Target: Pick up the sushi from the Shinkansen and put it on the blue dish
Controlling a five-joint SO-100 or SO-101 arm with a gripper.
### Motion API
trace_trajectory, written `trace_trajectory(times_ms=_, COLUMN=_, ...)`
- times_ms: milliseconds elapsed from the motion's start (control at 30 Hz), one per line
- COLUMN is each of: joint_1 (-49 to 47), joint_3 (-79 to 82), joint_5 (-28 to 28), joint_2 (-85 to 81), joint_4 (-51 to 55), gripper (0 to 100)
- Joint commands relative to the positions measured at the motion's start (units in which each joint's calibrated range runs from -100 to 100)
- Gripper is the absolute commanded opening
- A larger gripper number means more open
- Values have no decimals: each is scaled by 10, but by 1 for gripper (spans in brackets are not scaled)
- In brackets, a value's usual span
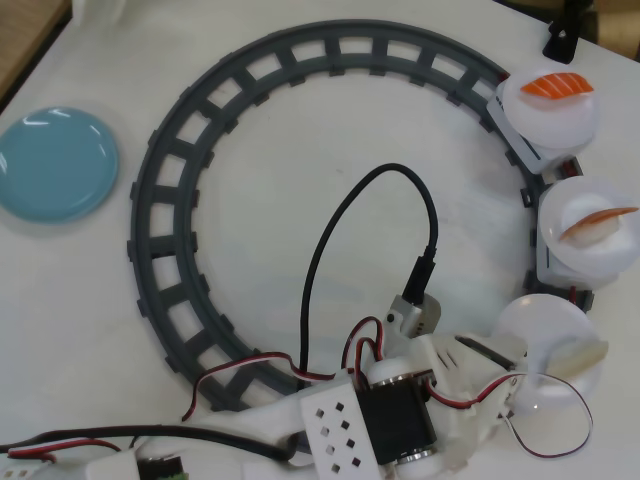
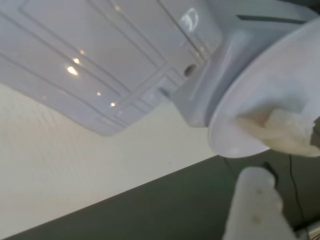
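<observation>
Overhead, the gripper (image 1: 560,375) sits at five o'clock on the desk (image 1: 80,300), its fingers empty beside the sushi (image 1: 578,355) on the Shinkansen's (image 1: 560,200) plate; the blue dish (image 1: 55,163) lies at nine o'clock

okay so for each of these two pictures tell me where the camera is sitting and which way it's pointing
Overhead view: fixed above the table, looking straight down on the grey track, the blue dish and three white plates; the arm enters from the bottom edge.
Wrist view: rides on the arm, tilted and very close to a white plate carrying the sushi; one gripper finger shows at the bottom.
Shared: the pale sushi on its plate.
</observation>
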Motion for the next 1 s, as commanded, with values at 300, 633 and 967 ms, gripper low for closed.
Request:
trace_trajectory(times_ms=300, joint_1=-1, joint_3=-79, joint_5=47, joint_2=-36, joint_4=120, gripper=21)
trace_trajectory(times_ms=633, joint_1=8, joint_3=-104, joint_5=51, joint_2=-63, joint_4=224, gripper=21)
trace_trajectory(times_ms=967, joint_1=25, joint_3=-47, joint_5=115, joint_2=-61, joint_4=217, gripper=21)
